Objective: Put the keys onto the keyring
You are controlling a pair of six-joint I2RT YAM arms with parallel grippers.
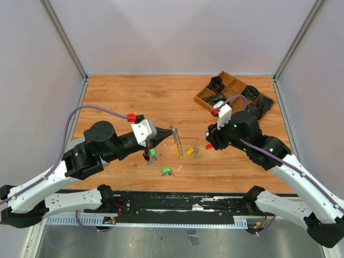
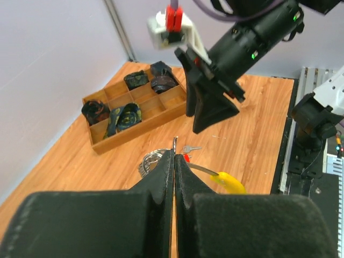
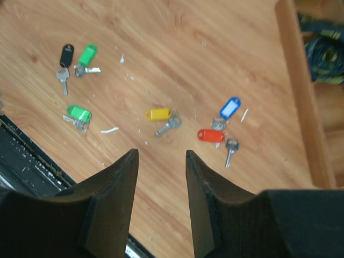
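Your left gripper (image 2: 174, 161) clamps the keyring (image 2: 152, 161). Your right gripper (image 3: 160, 156), half open and empty, hovers over the keys (image 3: 158, 114). Next, lower it and grasp one.

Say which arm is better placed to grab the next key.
Right. Its gripper is open and empty, hovering above the loose keys on the table. The left gripper is shut on the keyring, so it is busy holding that.

No writing, brand, number or sign could be read on anything; the keys (image 3: 159, 114) were too small to show any lettering.
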